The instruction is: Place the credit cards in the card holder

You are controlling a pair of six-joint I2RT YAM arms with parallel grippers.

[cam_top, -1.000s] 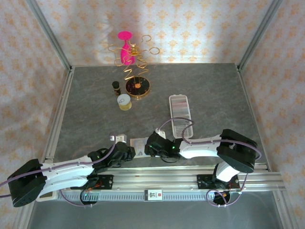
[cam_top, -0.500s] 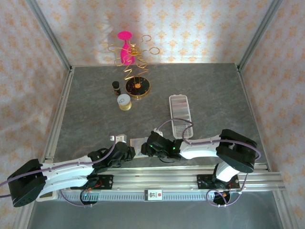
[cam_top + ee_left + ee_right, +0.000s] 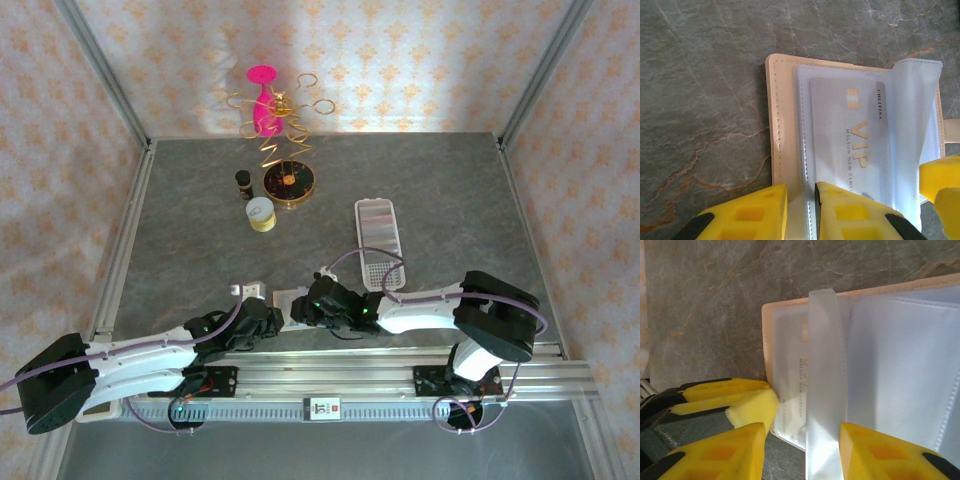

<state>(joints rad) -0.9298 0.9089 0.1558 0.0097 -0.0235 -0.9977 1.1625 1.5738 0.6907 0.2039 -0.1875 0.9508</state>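
Hands meet on the beige wallet [image 3: 782, 125] at bench [image 3: 450, 200] front: left hand [image 3: 800, 192] part open at its near edge, right hand [image 3: 804, 432] apart astride a clear sleeve [image 3: 825, 365]. The credit card [image 3: 850, 130] lies sleeved just ahead of left hand, long axis pointing away; card holder [image 3: 384, 272] beyond, rightward.

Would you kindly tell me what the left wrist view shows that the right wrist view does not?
Left wrist, not right: the gold VIP lettering on the card in its sleeve. Right wrist, not left: a clear sleeve page standing up between the right gripper's open fingers. Both: the open beige wallet on the grey table.
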